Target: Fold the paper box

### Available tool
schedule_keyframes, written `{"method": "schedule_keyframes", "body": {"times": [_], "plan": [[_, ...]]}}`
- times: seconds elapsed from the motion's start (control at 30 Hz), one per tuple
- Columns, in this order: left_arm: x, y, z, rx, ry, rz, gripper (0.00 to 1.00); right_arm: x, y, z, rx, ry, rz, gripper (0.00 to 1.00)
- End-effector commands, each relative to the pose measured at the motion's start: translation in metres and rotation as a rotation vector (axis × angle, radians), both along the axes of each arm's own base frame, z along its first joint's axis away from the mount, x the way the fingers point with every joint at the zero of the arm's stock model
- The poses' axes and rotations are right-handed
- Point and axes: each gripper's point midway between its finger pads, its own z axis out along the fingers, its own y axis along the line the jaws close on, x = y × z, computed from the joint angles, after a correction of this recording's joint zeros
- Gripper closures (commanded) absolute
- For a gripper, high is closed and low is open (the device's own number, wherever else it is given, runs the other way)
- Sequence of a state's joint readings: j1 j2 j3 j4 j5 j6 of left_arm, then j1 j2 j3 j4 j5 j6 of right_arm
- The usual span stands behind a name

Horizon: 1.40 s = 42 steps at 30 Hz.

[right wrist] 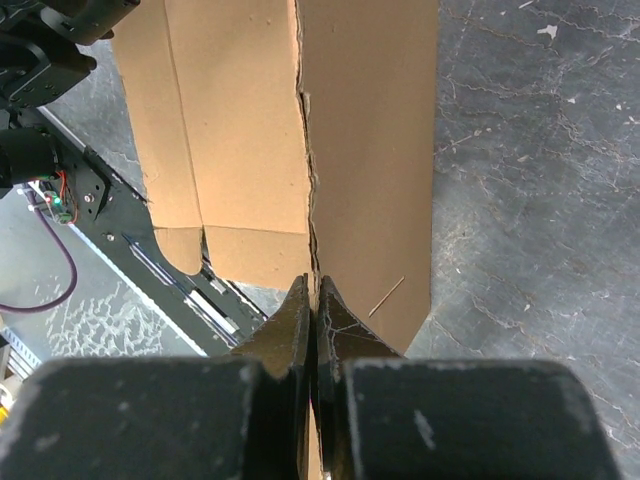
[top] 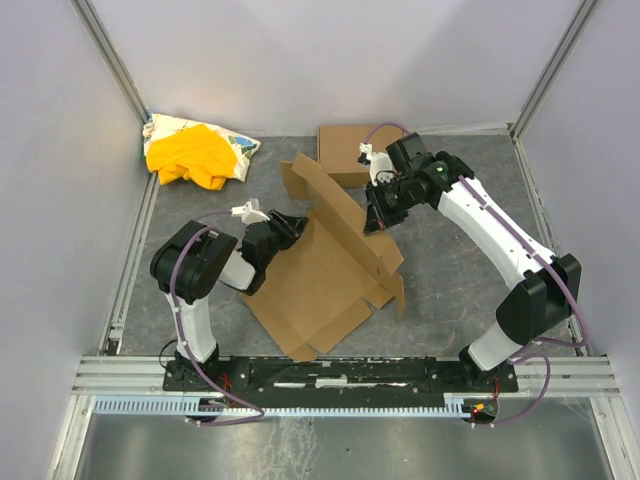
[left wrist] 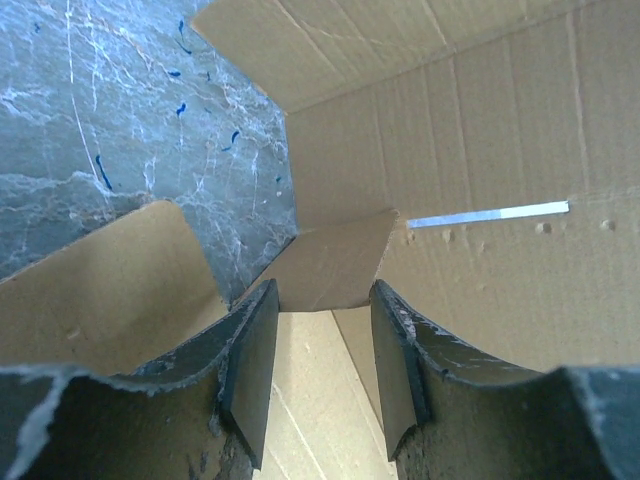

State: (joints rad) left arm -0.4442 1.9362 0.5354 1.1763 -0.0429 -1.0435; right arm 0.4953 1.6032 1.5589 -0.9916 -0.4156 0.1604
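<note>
The paper box [top: 320, 280] is a brown die-cut cardboard sheet lying partly open in the middle of the table, with one long panel raised on edge. My right gripper [top: 372, 222] is shut on the top edge of that raised panel [right wrist: 365, 150]. In the right wrist view the jaws [right wrist: 313, 290] pinch the thin cardboard edge between them. My left gripper [top: 290, 228] is at the sheet's left side. In the left wrist view it [left wrist: 322, 300] is open, and a small flap [left wrist: 335, 265] points in at its fingertips, with cardboard beneath the jaws.
A second flat brown cardboard box [top: 345, 150] lies at the back, just behind the right gripper. A yellow cloth bundle [top: 190, 155] sits in the back left corner. Walls close in the grey table [top: 450, 270] on three sides.
</note>
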Motion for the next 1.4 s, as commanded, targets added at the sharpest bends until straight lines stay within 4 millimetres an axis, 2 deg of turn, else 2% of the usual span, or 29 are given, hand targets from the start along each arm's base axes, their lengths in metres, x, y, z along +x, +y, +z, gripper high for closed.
{"method": "schedule_keyframes", "body": {"times": [0.0, 0.27, 0.47, 0.73, 1.0, 1.2, 1.3, 1.37], "plan": [[-0.032, -0.024, -0.009, 0.067, 0.044, -0.153, 0.52, 0.011, -0.014, -0.018, -0.104, 0.000, -0.040, 0.96], [-0.033, -0.019, -0.011, 0.114, 0.048, -0.141, 0.53, 0.033, -0.033, -0.012, -0.210, -0.075, -0.133, 0.97], [-0.035, -0.026, -0.011, 0.186, 0.048, -0.203, 0.54, 0.042, -0.034, -0.008, -0.242, -0.078, -0.134, 0.97], [-0.048, -0.038, -0.024, 0.262, 0.071, -0.329, 0.48, 0.042, -0.030, -0.008, -0.229, -0.070, -0.125, 0.97], [-0.052, -0.030, -0.021, 0.335, 0.065, -0.324, 0.47, 0.041, -0.029, -0.008, -0.218, -0.068, -0.121, 0.97], [-0.056, -0.026, -0.029, 0.381, 0.113, -0.316, 0.47, 0.040, -0.029, -0.006, -0.213, -0.073, -0.125, 0.97], [-0.057, -0.019, -0.011, 0.375, 0.082, -0.274, 0.47, 0.039, -0.030, -0.004, -0.213, -0.080, -0.125, 0.97], [-0.057, -0.014, 0.011, 0.367, 0.046, -0.248, 0.46, 0.039, -0.031, -0.003, -0.212, -0.086, -0.129, 0.97]]}}
